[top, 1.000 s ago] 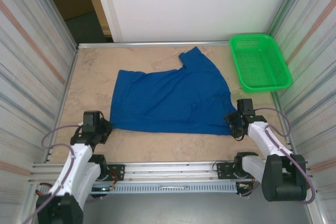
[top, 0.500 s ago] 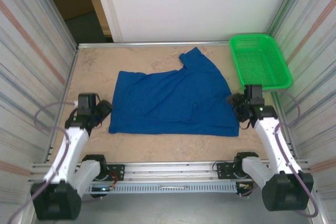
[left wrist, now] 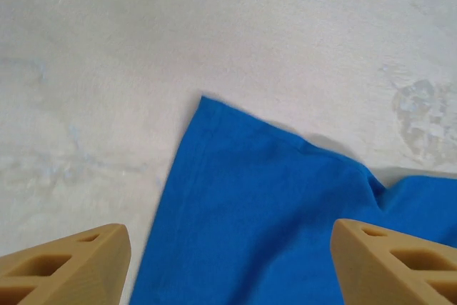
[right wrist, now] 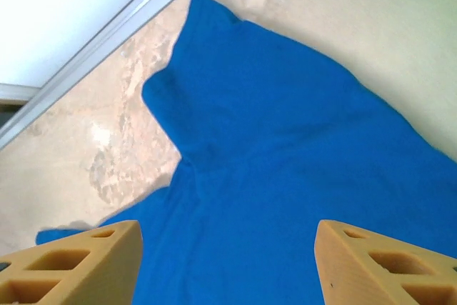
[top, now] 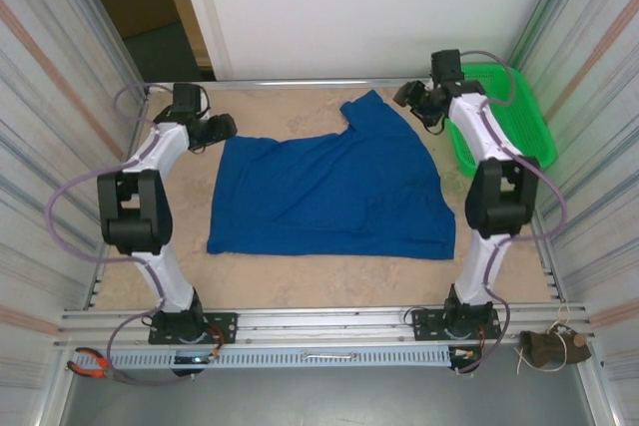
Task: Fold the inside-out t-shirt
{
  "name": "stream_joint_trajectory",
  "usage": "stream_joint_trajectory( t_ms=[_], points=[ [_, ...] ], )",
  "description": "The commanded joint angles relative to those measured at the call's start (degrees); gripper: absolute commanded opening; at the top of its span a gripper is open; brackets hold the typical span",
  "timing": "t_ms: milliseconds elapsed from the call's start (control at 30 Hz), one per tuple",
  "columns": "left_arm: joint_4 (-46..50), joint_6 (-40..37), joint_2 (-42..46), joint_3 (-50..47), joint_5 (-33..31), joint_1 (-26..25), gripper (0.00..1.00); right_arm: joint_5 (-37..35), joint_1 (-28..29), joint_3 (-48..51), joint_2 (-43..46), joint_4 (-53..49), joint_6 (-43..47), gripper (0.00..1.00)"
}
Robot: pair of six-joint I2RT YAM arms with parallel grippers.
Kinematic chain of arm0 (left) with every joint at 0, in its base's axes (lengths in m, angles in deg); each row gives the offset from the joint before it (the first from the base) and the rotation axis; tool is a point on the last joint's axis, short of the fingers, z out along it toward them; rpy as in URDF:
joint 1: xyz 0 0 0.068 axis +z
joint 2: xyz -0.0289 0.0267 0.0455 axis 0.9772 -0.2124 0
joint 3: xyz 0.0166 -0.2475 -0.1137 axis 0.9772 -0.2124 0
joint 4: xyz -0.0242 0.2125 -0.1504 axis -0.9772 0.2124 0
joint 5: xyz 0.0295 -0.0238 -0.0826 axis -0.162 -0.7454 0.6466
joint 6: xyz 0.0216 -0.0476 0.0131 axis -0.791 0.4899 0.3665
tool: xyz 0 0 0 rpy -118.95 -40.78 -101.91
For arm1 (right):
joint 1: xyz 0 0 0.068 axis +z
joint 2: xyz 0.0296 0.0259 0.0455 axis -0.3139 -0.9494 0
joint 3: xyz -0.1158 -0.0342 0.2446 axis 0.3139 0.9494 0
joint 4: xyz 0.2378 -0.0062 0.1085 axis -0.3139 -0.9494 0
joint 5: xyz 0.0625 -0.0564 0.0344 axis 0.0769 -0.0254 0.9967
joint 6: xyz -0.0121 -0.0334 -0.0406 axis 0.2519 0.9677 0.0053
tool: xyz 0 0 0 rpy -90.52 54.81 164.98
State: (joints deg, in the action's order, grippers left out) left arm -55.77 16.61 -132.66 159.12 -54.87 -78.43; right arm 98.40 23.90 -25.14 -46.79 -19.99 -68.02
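Two grippers, both open, nothing held. Left gripper [top: 218, 130] hovers over the far-left part of the surface [top: 300, 286]. In the left wrist view its tan fingers [left wrist: 64, 262] stand wide apart, with only a corner of cloth lying between and ahead of them. Right gripper [top: 411, 97] is at the far right, and its fingers [right wrist: 78, 262] are equally spread over the cloth. Royal-blue t-shirt [top: 334, 192] lies spread flat on the surface between the two grippers. Its far-left corner is just beside the left gripper, and one sleeve pokes toward the back rail just beside the right gripper. Rest of the shirt runs nearward from both grippers. Neither gripper touches the fabric. Green mesh basket [top: 524, 132] sits directly right of the right gripper, and the right arm crosses its near-left rim.
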Motion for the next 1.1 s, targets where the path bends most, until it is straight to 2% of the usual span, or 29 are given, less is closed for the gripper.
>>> stream_joint_trajectory(
  t_ms=[0,200,333,633,800,1067],
  points=[
    [3.72,-5.04,-5.18,6.66,1.07,0.51,0.74,1.13,1.13,-11.16,-8.24,-4.88,6.46,0.64],
    [5.12,-4.52,-12.55,14.62,2.01,0.41,0.75,-3.78,3.21,-31.16,-23.92,-7.07,12.01,0.64],
    [5.31,-4.58,-15.93,16.07,2.69,0.35,0.75,-6.14,3.45,-41.82,-33.17,-7.80,12.69,0.64],
    [5.21,-4.00,-16.93,15.87,4.85,0.60,0.75,-2.70,1.98,-46.22,-41.96,2.14,11.31,0.67],
    [4.79,-4.16,-16.21,14.87,5.13,0.54,0.75,0.34,0.66,-49.55,-46.02,5.09,6.79,0.69],
    [4.03,-2.81,-15.89,14.27,6.39,0.90,0.74,5.29,0.76,-52.48,-49.74,9.68,0.87,0.66]
  ],
)
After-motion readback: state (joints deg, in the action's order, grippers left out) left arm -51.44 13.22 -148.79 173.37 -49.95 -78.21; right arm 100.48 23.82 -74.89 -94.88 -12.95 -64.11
